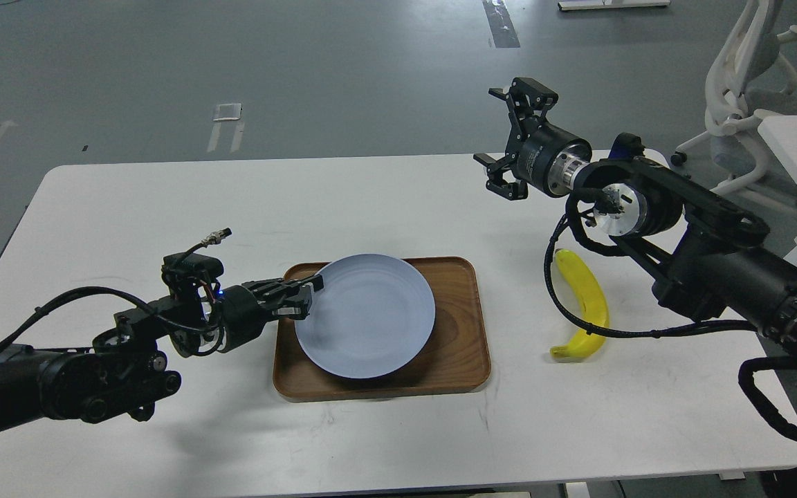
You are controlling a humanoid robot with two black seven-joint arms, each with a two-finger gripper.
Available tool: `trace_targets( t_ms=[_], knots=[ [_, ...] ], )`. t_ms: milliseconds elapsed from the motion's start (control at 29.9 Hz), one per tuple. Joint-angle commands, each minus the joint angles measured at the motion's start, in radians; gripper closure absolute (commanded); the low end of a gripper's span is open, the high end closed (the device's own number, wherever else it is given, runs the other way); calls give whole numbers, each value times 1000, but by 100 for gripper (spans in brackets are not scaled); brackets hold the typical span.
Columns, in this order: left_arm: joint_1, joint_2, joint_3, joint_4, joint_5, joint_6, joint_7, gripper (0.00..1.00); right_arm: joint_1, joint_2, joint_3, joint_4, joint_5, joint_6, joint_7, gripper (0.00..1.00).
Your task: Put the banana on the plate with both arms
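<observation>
left gripper (305,296) seemingly clamped on the plate (365,315) rim; right gripper (509,138) spread wide, well beyond the banana (585,294) right of plate

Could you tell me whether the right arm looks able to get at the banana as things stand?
Probably yes: the banana lies bare on the table beside the tray, nothing on it, though the open right pincer is raised well beyond it.
</observation>
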Motion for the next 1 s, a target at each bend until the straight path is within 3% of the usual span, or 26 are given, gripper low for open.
trace_targets(
  t_ms=[0, 234, 267, 334, 368, 501, 602, 769, 835, 969],
  knots=[
    [-1, -23, 4, 28, 1, 0, 0, 100, -3, 0, 0, 0, 0, 0, 0, 0],
    [-4, -25, 22, 31, 1, 0, -3, 100, -6, -13, 0, 0, 0, 2, 0, 0],
    [-4, -25, 22, 31, 1, 0, -3, 90, -6, -13, 0, 0, 2, 0, 0, 0],
    [-5, -25, 21, 26, 1, 0, -3, 60, -6, -13, 0, 0, 0, 0, 0, 0],
    [-5, -22, 18, 17, 1, 3, -8, 35, -6, -13, 0, 0, 0, 0, 0, 0],
    [-12, -11, 2, -10, -18, 5, -12, 6, -5, -20, -2, 0, 0, 0, 0, 0],
    [-33, -11, -51, -13, -58, 17, -14, 3, -2, -28, -6, 4, 0, 5, 0, 0],
    [-56, -2, -327, -33, -313, 3, -15, 2, 14, -111, -54, 55, -116, 11, 1, 0],
    [-99, 15, -480, -27, -508, -43, -14, 2, 40, -196, -115, 145, -339, 11, 24, 0],
    [-120, 35, -600, -15, -760, -181, 3, 2, 69, -347, -202, 285, -595, 11, 55, 1]
  ],
)
